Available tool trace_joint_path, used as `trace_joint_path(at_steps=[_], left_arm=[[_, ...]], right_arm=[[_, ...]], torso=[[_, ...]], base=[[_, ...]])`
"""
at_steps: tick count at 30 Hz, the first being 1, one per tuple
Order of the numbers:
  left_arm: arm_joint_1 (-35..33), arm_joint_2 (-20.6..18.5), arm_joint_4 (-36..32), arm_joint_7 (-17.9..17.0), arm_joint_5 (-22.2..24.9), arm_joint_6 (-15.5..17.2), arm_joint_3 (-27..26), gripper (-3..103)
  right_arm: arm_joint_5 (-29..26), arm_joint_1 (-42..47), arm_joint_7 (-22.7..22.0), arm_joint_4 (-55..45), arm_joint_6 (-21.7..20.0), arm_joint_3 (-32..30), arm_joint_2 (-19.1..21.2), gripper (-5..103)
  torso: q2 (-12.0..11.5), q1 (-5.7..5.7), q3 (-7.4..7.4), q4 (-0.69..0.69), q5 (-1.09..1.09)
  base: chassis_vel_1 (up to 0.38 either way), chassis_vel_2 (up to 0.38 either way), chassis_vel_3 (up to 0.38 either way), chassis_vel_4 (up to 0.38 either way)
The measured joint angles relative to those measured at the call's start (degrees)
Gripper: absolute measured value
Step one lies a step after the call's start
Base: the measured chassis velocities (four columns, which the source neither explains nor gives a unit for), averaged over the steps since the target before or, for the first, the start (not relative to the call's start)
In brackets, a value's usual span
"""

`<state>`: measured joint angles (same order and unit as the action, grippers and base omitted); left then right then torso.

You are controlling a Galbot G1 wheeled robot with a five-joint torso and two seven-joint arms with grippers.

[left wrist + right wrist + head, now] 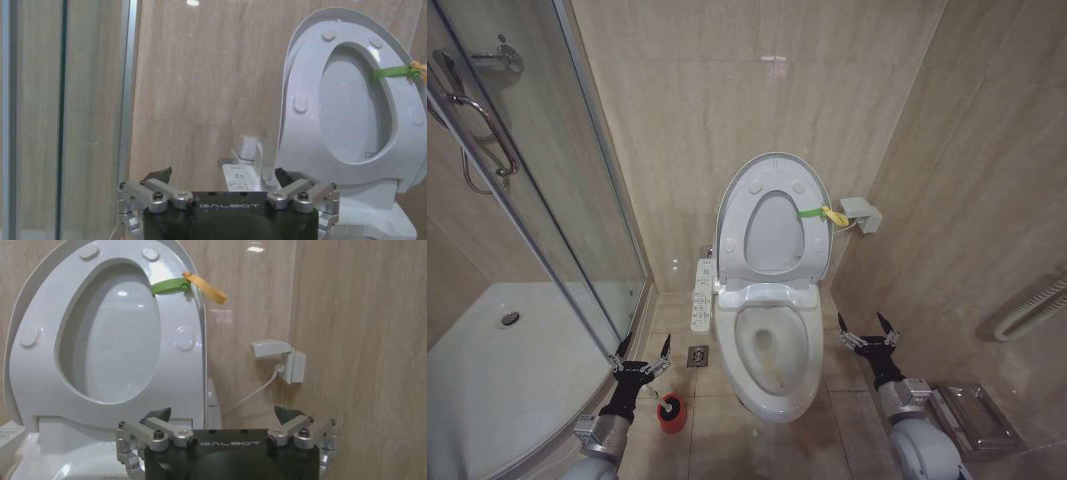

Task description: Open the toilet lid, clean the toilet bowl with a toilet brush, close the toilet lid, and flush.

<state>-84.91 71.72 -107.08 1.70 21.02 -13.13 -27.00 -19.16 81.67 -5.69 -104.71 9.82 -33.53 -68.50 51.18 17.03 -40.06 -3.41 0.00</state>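
We note the toilet lid (772, 215) raised upright above the open toilet bowl (772, 350), the toilet brush (668, 405) in its red holder on the floor beside the left gripper (641, 350), and both the left and the right gripper (867, 328) spread wide, holding nothing.

Black hands (640, 355) (867, 335), silver screwed knuckles, white GALBOT lettering, grey wrists.

toilet lid (772, 222) upright behind toilet bowl (774, 355), toilet brush (670, 410) left of bowl

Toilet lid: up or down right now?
Up. The toilet lid stands raised against the wall with the seat ring, leaving the toilet bowl open.
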Motion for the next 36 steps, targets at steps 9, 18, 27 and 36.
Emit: trace_joint_path(at_steps=[9, 18, 27, 36], left_arm=[[0.01, 0.0, 0.0, 0.0, 0.0, 0.0, 0.0, 100], [0.01, 0.0, 0.0, 0.0, 0.0, 0.0, 0.0, 100], [0.0, 0.0, 0.0, 0.0, 0.0, 0.0, 0.0, 100], [0.01, 0.0, 0.0, 0.0, 0.0, 0.0, 0.0, 100]], right_arm=[[0.0, 0.0, 0.0, 0.0, 0.0, 0.0, 0.0, 100], [0.0, 0.0, 0.0, 0.0, 0.0, 0.0, 0.0, 100], [0.0, 0.0, 0.0, 0.0, 0.0, 0.0, 0.0, 100], [0.0, 0.0, 0.0, 0.0, 0.0, 0.0, 0.0, 100]], torso=[[0.0, 0.0, 0.0, 0.0, 0.0], [0.0, 0.0, 0.0, 0.0, 0.0], [0.0, 0.0, 0.0, 0.0, 0.0], [0.0, 0.0, 0.0, 0.0, 0.0]], base=[[0.0, 0.0, 0.0, 0.0], [0.0, 0.0, 0.0, 0.0], [0.0, 0.0, 0.0, 0.0], [0.0, 0.0, 0.0, 0.0]])
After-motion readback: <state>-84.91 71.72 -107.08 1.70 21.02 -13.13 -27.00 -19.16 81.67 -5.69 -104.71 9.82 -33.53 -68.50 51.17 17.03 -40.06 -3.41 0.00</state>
